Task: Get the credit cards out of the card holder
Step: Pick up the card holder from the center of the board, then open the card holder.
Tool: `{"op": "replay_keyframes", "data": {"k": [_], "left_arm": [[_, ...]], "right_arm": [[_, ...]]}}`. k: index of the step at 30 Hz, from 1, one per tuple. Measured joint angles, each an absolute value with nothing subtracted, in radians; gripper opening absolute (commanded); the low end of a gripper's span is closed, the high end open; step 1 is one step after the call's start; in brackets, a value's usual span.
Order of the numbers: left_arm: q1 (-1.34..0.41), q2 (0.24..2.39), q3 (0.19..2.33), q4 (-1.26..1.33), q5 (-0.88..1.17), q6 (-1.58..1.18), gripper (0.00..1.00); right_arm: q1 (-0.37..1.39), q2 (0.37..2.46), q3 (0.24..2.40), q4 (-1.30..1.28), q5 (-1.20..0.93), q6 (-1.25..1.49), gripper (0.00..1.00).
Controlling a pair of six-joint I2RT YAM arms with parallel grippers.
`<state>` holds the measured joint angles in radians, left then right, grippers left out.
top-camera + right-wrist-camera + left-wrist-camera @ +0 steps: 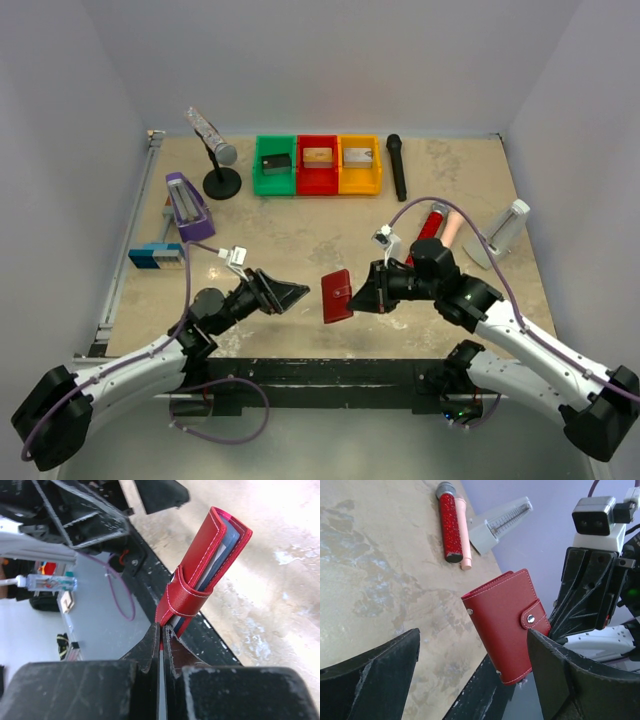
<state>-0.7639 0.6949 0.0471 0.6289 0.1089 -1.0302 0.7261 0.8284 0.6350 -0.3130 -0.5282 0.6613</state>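
The right gripper [161, 635] is pinching the closed card holder [337, 296] by its lower edge, holding it aloft over the table's [300, 225] near edge. The left gripper [298, 294] is facing it, jaws spread wide. Judging by this, 0 of 3 credit cards are out; next, the left fingers need to grip the edge opposite the tab strap [534, 614].

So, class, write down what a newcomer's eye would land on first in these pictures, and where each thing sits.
The red card holder stands out, pinched in the right claw over the front middle of the table, its strap snapped shut. The left claw faces it, open wide. Along the back runs a row of green, red and yellow bins.
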Motion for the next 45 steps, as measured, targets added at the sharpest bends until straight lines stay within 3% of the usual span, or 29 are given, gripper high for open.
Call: {"op": "replay_keyframes", "data": {"k": [16,38,45], "left_arm": [[-0.761,1.068,0.074,1.036,0.353,-1.120,0.90],[-0.767,1.206,0.116,1.197,0.424,-1.166,0.90],[-0.767,1.206,0.116,1.227,0.434,-1.171,0.83]], "right_arm": [[0.726,0.822,0.669,-0.329,-0.623,0.665,0.00],[0.726,0.816,0.669,-0.299,-0.651,0.689,0.00],[0.728,0.808,0.669,-0.299,-0.662,0.696,0.00]]}}
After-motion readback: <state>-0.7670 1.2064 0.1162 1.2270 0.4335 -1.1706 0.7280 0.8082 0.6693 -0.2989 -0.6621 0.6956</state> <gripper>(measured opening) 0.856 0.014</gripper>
